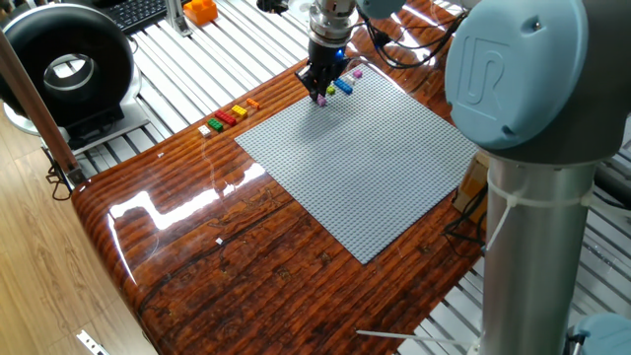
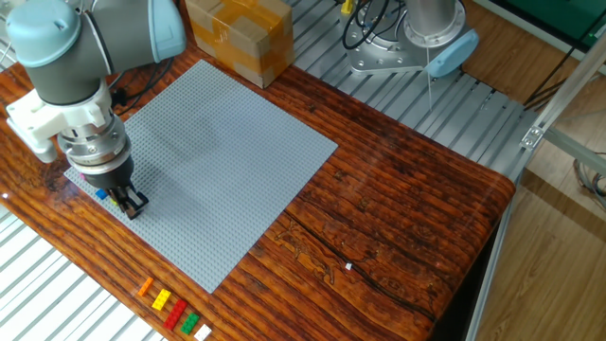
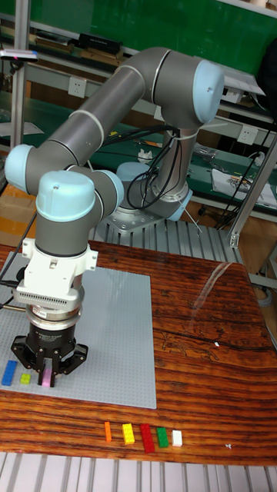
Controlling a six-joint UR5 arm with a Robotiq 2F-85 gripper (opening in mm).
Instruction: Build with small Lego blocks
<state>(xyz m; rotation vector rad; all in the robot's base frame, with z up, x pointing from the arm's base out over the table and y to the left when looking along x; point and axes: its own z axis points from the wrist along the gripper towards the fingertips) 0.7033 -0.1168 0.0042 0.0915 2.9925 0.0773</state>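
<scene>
Wooden and glossy, the table (image 1: 187, 247) stands in each view, with slatted metal around its edges. On it lies a big grey studded plate (image 2: 204, 161), flat, one corner near a cardboard box (image 2: 241, 33) seen in the other fixed view. Off the table, in one fixed view, a black ring-shaped device (image 1: 64, 69) stands on the slats.

Over the plate's edge the grey and pale-blue arm (image 3: 115, 100) bends down so that its wrist points straight at the plate. Its gripper (image 3: 48, 374) stands upright just above the studs, and its dark fingers (image 3: 61, 361) are drawn close about a pink brick (image 3: 47, 377); the brick's lower end shows between them in the tall fixed view. Whether the brick touches the plate I cannot tell.

Just beside the gripper, on the plate, sit a small yellow-green brick (image 3: 25, 378) and a blue brick (image 3: 9, 372), side by side and apart from each other. In one fixed view another pink brick (image 1: 357, 72) lies a little beyond them.

Well apart from these, on the bare wood near the table's edge, a row of loose bricks (image 3: 142, 436) lies in a line: orange (image 3: 108, 432), yellow (image 3: 128, 434), red (image 3: 146, 437), green (image 3: 162, 437) and white (image 3: 177, 437).
</scene>
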